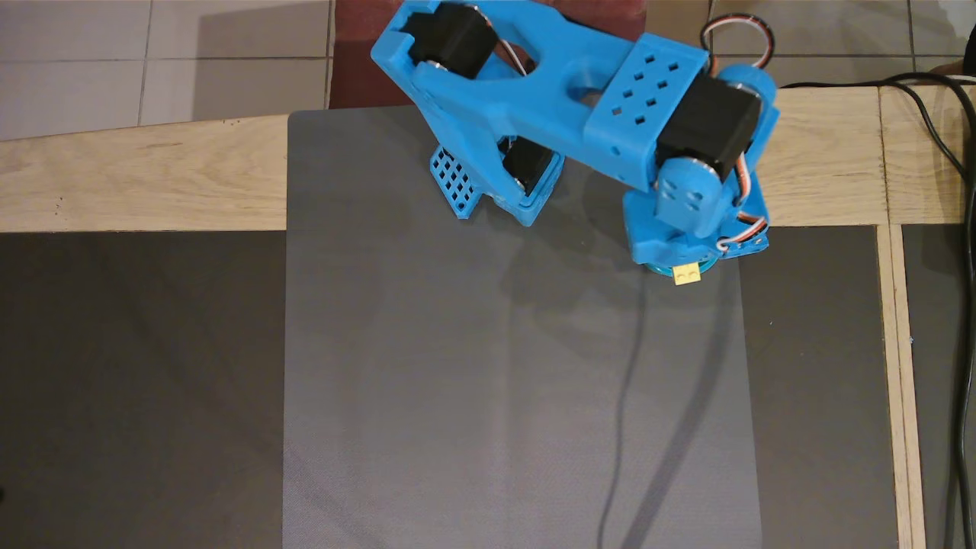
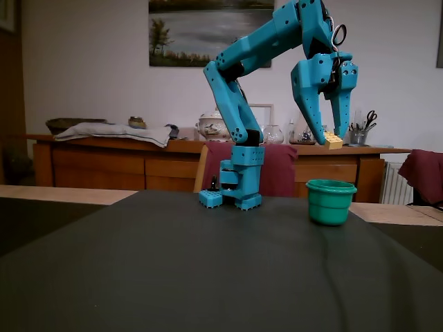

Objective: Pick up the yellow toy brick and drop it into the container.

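Observation:
In the fixed view my blue gripper [image 2: 332, 138] hangs high above the teal cup [image 2: 331, 201], fingers pointing down. It is shut on the pale-yellow brick [image 2: 333, 141], held at the fingertips well above the cup's rim. In the overhead view the brick [image 1: 687, 274] sticks out below the gripper [image 1: 681, 268], and only a thin teal arc of the cup [image 1: 657, 268] shows under it. The cup stands on the grey mat [image 1: 496, 366] near its right edge.
The arm's base [image 2: 235, 190] stands at the back of the mat. Black cables [image 1: 953, 152] run along the right side of the wooden table [image 1: 137, 183]. A dark red chair [image 2: 277, 169] stands behind the base.

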`<state>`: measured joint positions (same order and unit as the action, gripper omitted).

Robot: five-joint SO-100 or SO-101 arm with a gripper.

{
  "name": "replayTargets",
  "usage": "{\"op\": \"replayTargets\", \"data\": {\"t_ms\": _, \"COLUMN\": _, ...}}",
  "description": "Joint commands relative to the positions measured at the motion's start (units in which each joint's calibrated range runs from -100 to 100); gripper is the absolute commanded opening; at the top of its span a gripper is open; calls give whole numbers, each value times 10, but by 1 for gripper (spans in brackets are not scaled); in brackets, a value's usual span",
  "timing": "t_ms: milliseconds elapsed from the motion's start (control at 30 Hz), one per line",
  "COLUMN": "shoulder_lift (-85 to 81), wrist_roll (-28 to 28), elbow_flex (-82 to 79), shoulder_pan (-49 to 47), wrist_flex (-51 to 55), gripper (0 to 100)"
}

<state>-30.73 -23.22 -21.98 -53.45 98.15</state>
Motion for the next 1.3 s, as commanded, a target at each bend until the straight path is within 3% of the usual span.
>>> {"op": "replayTargets", "data": {"t_ms": 0, "shoulder_lift": 19, "wrist_roll": 1, "elbow_flex": 1, "shoulder_pan": -6, "wrist_flex": 6, "gripper": 0}}
{"op": "replayTargets", "data": {"t_ms": 400, "shoulder_lift": 69, "wrist_roll": 50, "elbow_flex": 1, "shoulder_pan": -134, "wrist_flex": -24, "gripper": 0}}
{"op": "replayTargets", "data": {"t_ms": 600, "shoulder_lift": 71, "wrist_roll": 48, "elbow_flex": -14, "shoulder_pan": -130, "wrist_flex": -39, "gripper": 0}}
{"op": "replayTargets", "data": {"t_ms": 767, "shoulder_lift": 69, "wrist_roll": 37, "elbow_flex": -37, "shoulder_pan": -129, "wrist_flex": -40, "gripper": 13}}
{"op": "replayTargets", "data": {"t_ms": 967, "shoulder_lift": 69, "wrist_roll": 36, "elbow_flex": -37, "shoulder_pan": -127, "wrist_flex": -40, "gripper": 14}}
{"op": "replayTargets", "data": {"t_ms": 1100, "shoulder_lift": 69, "wrist_roll": 34, "elbow_flex": -19, "shoulder_pan": -86, "wrist_flex": -52, "gripper": 0}}
{"op": "replayTargets", "data": {"t_ms": 1267, "shoulder_lift": 48, "wrist_roll": 37, "elbow_flex": 74, "shoulder_pan": 80, "wrist_flex": -77, "gripper": 0}}
